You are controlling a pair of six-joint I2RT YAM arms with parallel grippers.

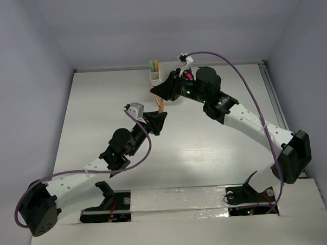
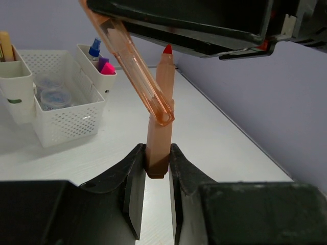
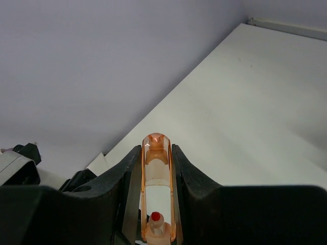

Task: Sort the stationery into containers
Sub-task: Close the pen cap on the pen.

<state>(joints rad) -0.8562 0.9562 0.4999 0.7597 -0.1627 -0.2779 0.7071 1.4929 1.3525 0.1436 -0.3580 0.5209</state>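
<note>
firmly left gripper (image 2: 157, 159) pinches the peach marker (image 2: 157, 143), right gripper (image 3: 156, 153) pinches its cap (image 3: 156, 171).

marker (image 2: 166, 81): looked like opaque peach plastic, smooth, faintly satin
cap (image 2: 127, 56): showed clear orange-tinted plastic, glossy, with bright highlights
left gripper (image 2: 157, 153): appeared as black plastic, matt, finely grained
right gripper (image 3: 156, 148): appeared as matt black plastic likewise
organizer (image 2: 66, 125): looked like white plastic, perforated mesh walls, dull sheen
tubs (image 2: 55, 97): seemed clear plastic, glossy
table (image 1: 208, 147): looked white, smooth, softly reflective
</note>
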